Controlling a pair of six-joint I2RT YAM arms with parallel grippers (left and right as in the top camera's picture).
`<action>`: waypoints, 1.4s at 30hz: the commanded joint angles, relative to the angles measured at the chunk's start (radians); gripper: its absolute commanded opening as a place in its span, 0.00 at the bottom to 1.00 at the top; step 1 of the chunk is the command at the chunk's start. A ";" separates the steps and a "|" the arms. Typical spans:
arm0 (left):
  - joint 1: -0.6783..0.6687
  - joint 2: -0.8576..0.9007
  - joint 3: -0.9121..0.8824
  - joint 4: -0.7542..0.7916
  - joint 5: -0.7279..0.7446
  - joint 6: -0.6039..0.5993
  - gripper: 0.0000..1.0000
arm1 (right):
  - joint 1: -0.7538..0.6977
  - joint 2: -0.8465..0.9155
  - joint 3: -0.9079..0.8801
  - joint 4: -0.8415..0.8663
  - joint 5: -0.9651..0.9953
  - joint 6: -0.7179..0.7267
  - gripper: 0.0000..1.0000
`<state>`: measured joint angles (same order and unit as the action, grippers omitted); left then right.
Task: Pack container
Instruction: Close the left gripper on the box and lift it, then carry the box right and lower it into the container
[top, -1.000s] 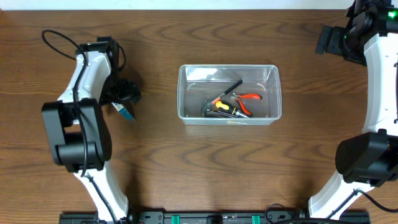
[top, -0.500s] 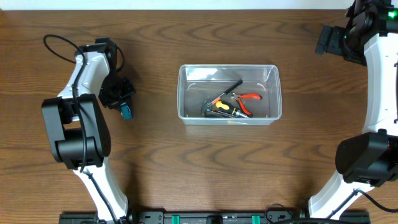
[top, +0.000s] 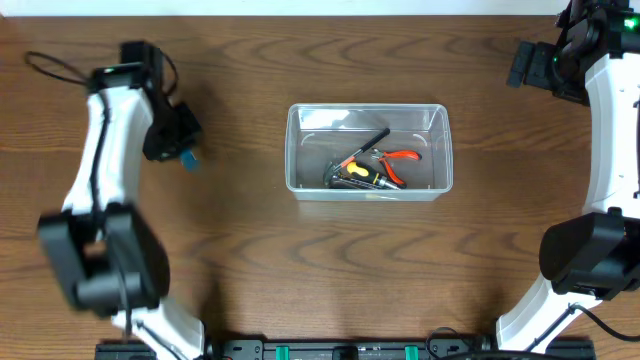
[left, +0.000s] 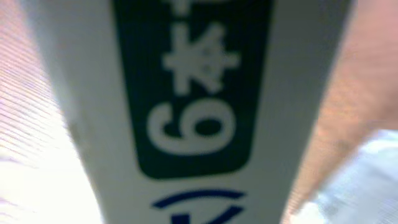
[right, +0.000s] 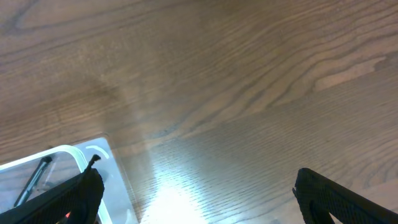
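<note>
The clear plastic container (top: 320, 133) is set at the middle of the desk (top: 250, 260), with red-handled pliers (top: 400, 156) and a yellow-handled screwdriver (top: 357, 170) inside. It is judged light, thin-walled and slick, and best gripped at the stiffer rim. The left claw (top: 178, 148) is closed on a small blue-and-white box (left: 193, 93), well apart from the container. The right claw (right: 198, 176) is spread wide and empty.

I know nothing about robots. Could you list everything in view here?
container: one, clear plastic, centre of view.
pliers: one, red handles, inside the container.
screwdriver-like tool: one, yellow and black, inside the container.
slim tool: one, black, inside the container.
small box: one, blue and white, left of the container.
table: one, brown wood, under everything.
left arm: one, white and black, jaws shut on the small box.
right arm: one, white and black, far right, jaws open, empty.
</note>
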<state>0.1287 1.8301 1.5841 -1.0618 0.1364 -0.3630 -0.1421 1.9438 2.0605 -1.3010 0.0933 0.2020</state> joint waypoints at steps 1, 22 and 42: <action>-0.015 -0.153 0.033 0.029 0.052 0.054 0.12 | 0.000 -0.002 0.013 -0.001 0.000 0.014 0.99; -0.586 -0.328 0.032 0.189 0.122 0.415 0.12 | -0.001 -0.002 0.013 -0.001 0.000 0.014 0.99; -0.726 0.080 0.030 0.129 0.031 0.584 0.12 | -0.001 -0.002 0.013 -0.001 0.000 0.014 0.99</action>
<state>-0.5976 1.9007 1.6005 -0.9291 0.2138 0.1799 -0.1417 1.9438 2.0605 -1.3010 0.0933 0.2024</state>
